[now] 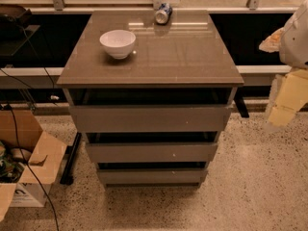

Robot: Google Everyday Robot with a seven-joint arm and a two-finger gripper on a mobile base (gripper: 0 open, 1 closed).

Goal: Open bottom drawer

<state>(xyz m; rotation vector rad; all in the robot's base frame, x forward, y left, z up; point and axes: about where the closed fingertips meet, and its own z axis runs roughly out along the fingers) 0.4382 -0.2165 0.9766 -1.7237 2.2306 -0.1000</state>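
Gripper (285, 102): blurred, pale yellow, blocky, at the right edge. It hangs below a rounded white arm segment (298, 37), well apart from the cabinet (226, 114). Cannot tell whether it is clenched or released.

Bottom drawer (151, 176): lowest of three, just above the speckled floor (250, 196). Flat, handleless grey-brown front faces the camera. Long axis runs left to right, with a dark gap above.

Glossy cabinet top holds a white bowl (117, 43) and a can (163, 13) lying on its side. Open cardboard box (36, 160) at lower left.
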